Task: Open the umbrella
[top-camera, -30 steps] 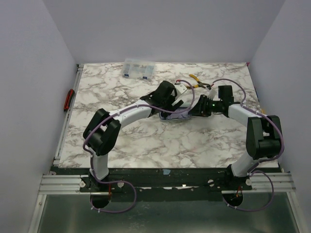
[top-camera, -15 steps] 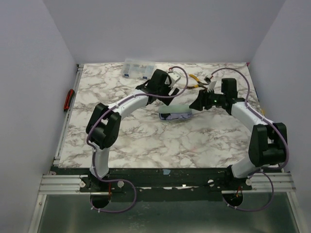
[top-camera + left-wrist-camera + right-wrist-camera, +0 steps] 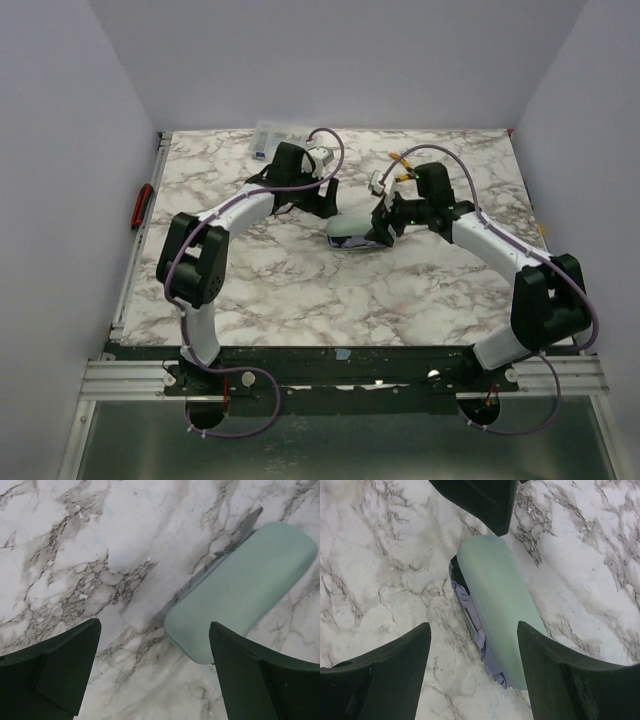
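Starting from the arm bases at the near edge of the table [image 3: 300, 290], none of the opening looks done yet. The umbrella [image 3: 355, 236] lies flat near the middle of the marble folded inside a mint-green case, canopy collapsed and no shaft drawn out. The right gripper [image 3: 470, 672] hovers over it with its fingers spread wide and empty, the case showing between them. Just beyond and to the left, the left gripper [image 3: 155, 675] is likewise released and holds nothing, with the case's end beside one finger. Lavender folds show along the case's edge in the right wrist view, though whether the closure strap is fastened is hard to tell. By my judgement everything is left to do: taking hold, freeing the strap, extending the shaft and spreading the canopy. Farther back, the pliers [image 3: 402, 160] and the clear box [image 3: 266, 140] play no part.
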`<state>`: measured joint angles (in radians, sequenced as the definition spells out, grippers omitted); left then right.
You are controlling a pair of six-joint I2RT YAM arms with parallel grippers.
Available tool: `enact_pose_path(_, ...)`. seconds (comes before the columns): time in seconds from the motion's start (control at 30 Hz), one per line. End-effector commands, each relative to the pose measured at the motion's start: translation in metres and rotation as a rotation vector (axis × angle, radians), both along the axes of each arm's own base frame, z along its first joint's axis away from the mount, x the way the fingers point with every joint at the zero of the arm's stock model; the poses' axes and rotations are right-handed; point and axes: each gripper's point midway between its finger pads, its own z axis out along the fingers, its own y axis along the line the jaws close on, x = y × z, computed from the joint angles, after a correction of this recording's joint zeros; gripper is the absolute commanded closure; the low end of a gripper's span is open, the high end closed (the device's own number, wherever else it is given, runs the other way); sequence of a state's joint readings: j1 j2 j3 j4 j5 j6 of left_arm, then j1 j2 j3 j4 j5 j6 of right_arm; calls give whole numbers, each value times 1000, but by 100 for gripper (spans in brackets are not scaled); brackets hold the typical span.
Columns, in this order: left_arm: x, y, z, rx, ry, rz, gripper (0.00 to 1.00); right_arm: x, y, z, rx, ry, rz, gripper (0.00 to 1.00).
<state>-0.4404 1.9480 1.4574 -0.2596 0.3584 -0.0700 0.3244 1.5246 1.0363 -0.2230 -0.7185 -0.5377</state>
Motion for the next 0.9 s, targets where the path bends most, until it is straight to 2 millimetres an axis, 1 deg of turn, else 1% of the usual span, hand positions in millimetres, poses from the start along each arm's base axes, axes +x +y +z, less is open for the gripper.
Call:
enact_pose_path(0.0,-19,-11,65,-162,-100,-76,8,11,2,-16,-132,-116,88,27)
enact_pose_path(0.07,-24,-6,66,-163,-95,-73,7,19,4,-23,-153,-112,103,27)
enact_pose_path(0.2,-34,5,66,-163,-95,-59,7,32,3,-42,-209,-121,134,26)
enact_pose_path(0.3,-40,11,70,-175,-113,-45,4,36,2,-52,-245,-117,154,26)
enact_pose_path(0.43,-47,17,78,-185,-177,-55,2,38,0,-57,-266,-108,171,27)
enact_pose_path(0.47,-50,19,83,-188,-207,-69,2,38,1,-56,-265,-104,168,30)
enact_pose_path(0.5,-53,20,83,-186,-231,-82,2,39,1,-56,-264,-98,167,34)
enact_pose_path(0.6,-63,23,86,-166,-334,-156,2,38,3,-53,-257,-74,165,57)
enact_pose_path(0.63,-65,24,88,-157,-374,-184,2,38,3,-53,-256,-67,161,62)
enact_pose_path(0.77,-84,23,89,-121,-508,-332,3,35,5,-48,-240,-28,152,73)
enact_pose_path(0.87,-103,16,79,-66,-604,-481,9,32,6,-49,-226,4,142,83)
